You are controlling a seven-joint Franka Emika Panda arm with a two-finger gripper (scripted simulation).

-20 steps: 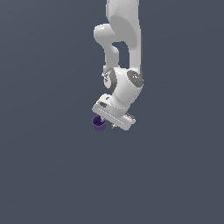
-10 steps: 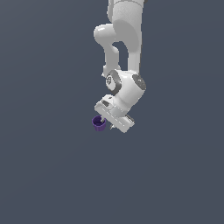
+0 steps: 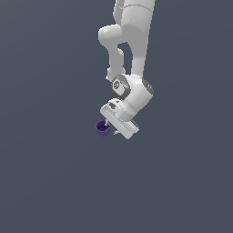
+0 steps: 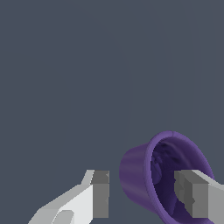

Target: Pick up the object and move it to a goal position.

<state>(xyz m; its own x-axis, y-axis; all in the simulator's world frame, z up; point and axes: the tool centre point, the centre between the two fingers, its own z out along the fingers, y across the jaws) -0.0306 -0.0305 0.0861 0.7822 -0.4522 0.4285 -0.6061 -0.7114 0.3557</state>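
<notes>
The white arm (image 3: 132, 41) reaches down with its end effector (image 3: 108, 127) tilted toward the exterior view's left, right at the small purple cup (image 3: 103, 128). In the wrist view the cup (image 4: 148, 179) stands upright, its hollow facing the camera – one finger (image 4: 192, 192) sits inside the mouth, the other (image 4: 100, 192) outside the wall, apart from it. The jaws straddle the rim, partly open – no firm grip visible
</notes>
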